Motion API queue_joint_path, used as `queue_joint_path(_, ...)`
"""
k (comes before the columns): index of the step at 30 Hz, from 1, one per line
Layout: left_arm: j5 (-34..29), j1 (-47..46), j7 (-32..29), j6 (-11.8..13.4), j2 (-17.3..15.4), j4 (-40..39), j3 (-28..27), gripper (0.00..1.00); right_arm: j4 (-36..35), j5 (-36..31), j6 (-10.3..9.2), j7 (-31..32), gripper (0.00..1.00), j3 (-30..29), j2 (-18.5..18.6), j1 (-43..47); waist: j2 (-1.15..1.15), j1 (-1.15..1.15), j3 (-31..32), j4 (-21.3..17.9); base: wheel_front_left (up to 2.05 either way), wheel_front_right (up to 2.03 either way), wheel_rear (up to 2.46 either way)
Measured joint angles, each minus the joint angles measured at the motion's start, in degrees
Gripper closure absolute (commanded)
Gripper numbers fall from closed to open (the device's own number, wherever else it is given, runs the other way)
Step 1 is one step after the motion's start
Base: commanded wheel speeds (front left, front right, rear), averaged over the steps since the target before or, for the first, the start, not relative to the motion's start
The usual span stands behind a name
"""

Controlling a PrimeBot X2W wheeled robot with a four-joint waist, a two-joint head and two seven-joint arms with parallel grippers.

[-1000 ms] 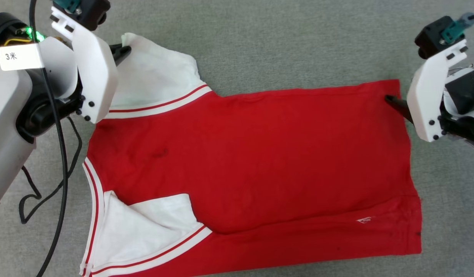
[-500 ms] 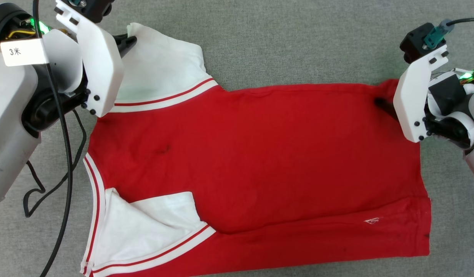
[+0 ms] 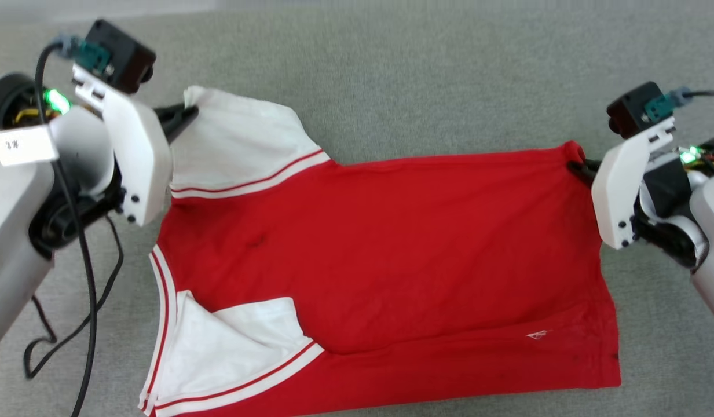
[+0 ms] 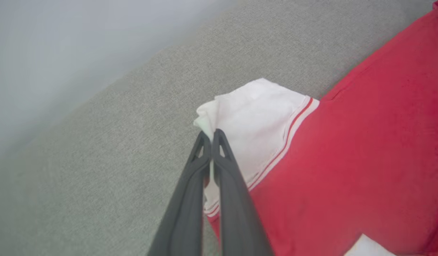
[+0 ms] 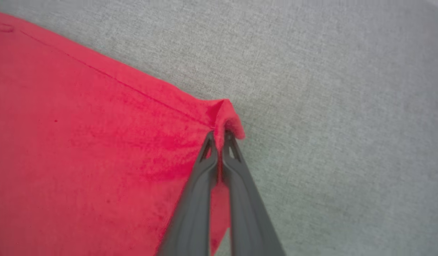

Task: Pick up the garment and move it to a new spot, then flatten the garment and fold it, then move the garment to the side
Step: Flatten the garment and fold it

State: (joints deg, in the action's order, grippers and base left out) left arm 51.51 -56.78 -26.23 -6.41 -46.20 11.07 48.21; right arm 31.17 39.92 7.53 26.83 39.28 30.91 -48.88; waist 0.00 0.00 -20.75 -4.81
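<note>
- Two grippers are pinching one shirt [image 3: 391,243], which is lying spread on a grey carpet [image 3: 426,75] with its collar end pointing left and its hem pointing right.
- At the far left, a black cable [image 3: 90,301] is trailing down over the carpet beside the left arm and passing near the shirt's shoulder.
- The left gripper [image 3: 186,113] is clenching the outer corner of the far white sleeve [image 3: 235,139]. In the left wrist view its two dark fingers are pressing together, and a tuft of white cloth is sticking up past the tips.
- Red-and-white striped trim [image 3: 252,179] is running along the seam where that sleeve is meeting the red body.
- A second white sleeve [image 3: 235,341] is lying folded in over the red cloth at the near left, and the same striped trim is edging it.
- Across the middle, the red body is lying mostly flat, with a small dark spot [image 3: 255,240] showing toward the left and a long crease running along the near side.
- A small white logo [image 3: 536,334] is showing near the hem, toward the near right corner.
- The right gripper [image 3: 578,168] is clamping the far hem corner. In the right wrist view its fingers are meeting at the tips, with the red corner bunching up over them.
</note>
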Motion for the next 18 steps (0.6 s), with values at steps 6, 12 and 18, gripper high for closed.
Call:
queue_joint_path(6,1.6,7.2,2.5,2.7,-3.5,-5.1,-0.1,1.0,-2.7,1.9,0.0,-4.3,1.0,-0.1,1.9,5.3,0.0,0.0,5.0,0.0,0.0,0.0,0.0)
queue_joint_path(12,3.2,14.8,4.5,6.1,-7.4,-11.2,0.2,1.0,-6.3,3.2,0.0,-6.5,1.0,-1.1,3.6,10.8,0.0,-0.01,9.0,0.5,0.0,0.0,0.0)
queue_joint_path(18,5.3,23.5,7.1,9.7,-10.7,-16.1,1.1,1.0,-10.1,4.1,0.0,-7.7,1.0,-3.2,4.9,17.2,0.0,0.0,11.5,1.0,0.0,0.0,0.0)
